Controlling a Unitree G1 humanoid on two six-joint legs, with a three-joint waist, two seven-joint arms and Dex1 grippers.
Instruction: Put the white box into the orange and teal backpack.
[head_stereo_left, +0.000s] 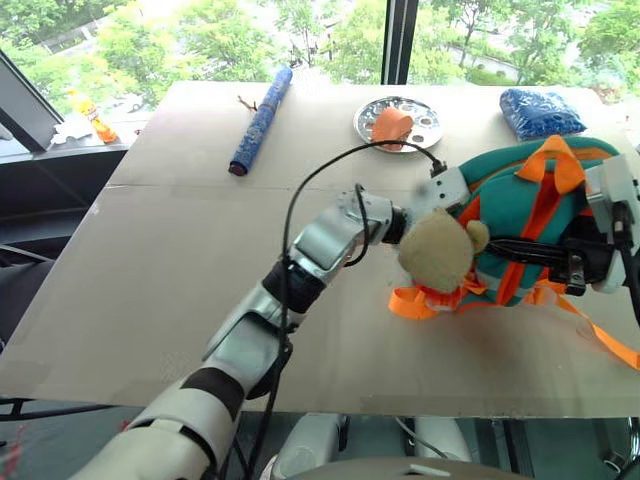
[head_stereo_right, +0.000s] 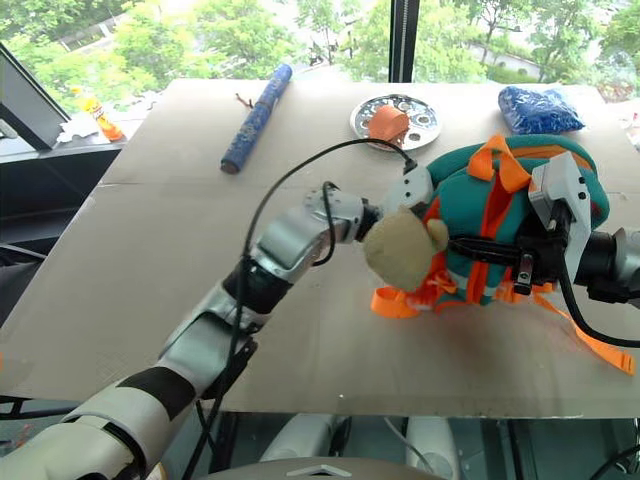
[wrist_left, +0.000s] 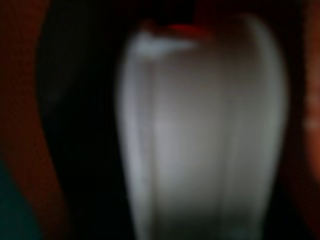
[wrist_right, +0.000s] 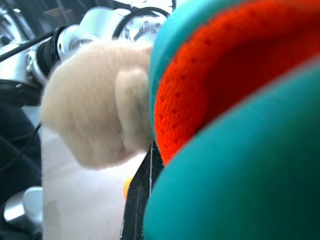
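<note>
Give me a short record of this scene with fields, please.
backpack: orange and teal backpack on the table, plush toy attached
left gripper: hidden behind the plush toy, at the backpack
right gripper: shut on a backpack strap
white box: something pale fills the left wrist view; cannot identify it
far edge: blue roll, metal plate, blue pouch

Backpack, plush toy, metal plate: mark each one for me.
orange and teal backpack (head_stereo_left: 505, 200), left eye view, teal side panel.
beige plush toy (head_stereo_left: 437, 250), left eye view, middle of its round head.
round metal plate (head_stereo_left: 425, 125), left eye view, bare right part.
</note>
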